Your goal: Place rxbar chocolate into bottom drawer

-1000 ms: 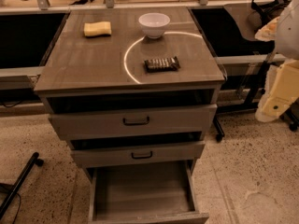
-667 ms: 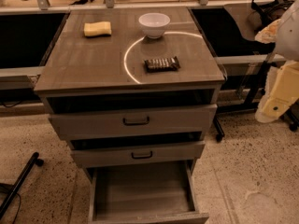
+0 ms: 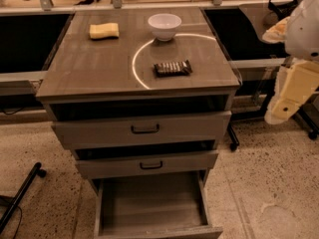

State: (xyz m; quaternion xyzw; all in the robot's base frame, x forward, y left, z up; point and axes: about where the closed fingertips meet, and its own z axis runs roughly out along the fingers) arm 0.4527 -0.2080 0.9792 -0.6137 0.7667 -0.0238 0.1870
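Observation:
The rxbar chocolate (image 3: 172, 68) lies flat on the cabinet top, right of centre, in a dark wrapper with crimped ends. The bottom drawer (image 3: 152, 205) is pulled out and open below the two upper drawers; its plain floor holds nothing. My arm's white links and cream gripper show at the right edge, beside the cabinet and well apart from the bar. My gripper is open.
A white bowl (image 3: 164, 26) and a yellow sponge (image 3: 104, 31) sit at the back of the cabinet top (image 3: 99, 68). The two upper drawers (image 3: 144, 129) with black handles stand slightly ajar. A black chair leg (image 3: 20, 197) lies on the floor at left.

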